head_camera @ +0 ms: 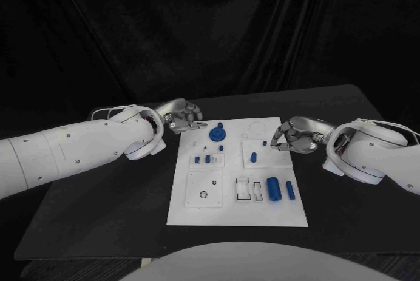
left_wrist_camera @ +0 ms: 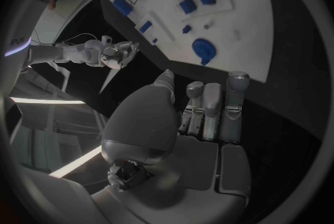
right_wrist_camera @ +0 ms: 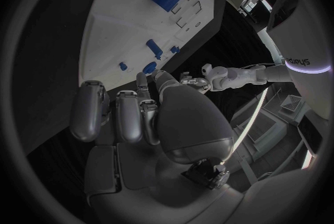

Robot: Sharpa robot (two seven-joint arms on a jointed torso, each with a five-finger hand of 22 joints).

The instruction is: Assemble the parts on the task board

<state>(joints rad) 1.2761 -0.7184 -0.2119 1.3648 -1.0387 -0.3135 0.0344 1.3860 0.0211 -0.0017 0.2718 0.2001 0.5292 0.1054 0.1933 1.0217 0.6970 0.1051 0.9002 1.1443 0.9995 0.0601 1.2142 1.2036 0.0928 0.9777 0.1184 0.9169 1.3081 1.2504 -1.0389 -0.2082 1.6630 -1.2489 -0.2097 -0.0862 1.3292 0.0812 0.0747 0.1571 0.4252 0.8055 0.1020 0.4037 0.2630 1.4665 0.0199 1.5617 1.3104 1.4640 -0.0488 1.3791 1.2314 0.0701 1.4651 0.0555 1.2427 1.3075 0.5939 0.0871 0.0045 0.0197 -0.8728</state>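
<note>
A white board (head_camera: 238,202) lies mid-tabletop (head_camera: 105,220). Blue parts sit on it: a round disc (head_camera: 217,133) at 12 o'clock, small pegs (head_camera: 203,159) near centre, two cylinders (head_camera: 274,188) toward 4 o'clock. The left hand (head_camera: 181,117) hovers at the board's 11 o'clock corner, the right hand (head_camera: 296,135) at its 2 o'clock edge. Both hands' fingers look loosely curled and apart, apparently holding nothing, though the head view is dim.

The white task board (head_camera: 236,217) lies flat at the centre of the worktop. A blue disc-shaped part (head_camera: 217,133) sits near its far edge. Two blue cylinders (head_camera: 274,188) lie side by side near its right edge. Smaller blue parts (head_camera: 207,159) stand mid-board.
</note>
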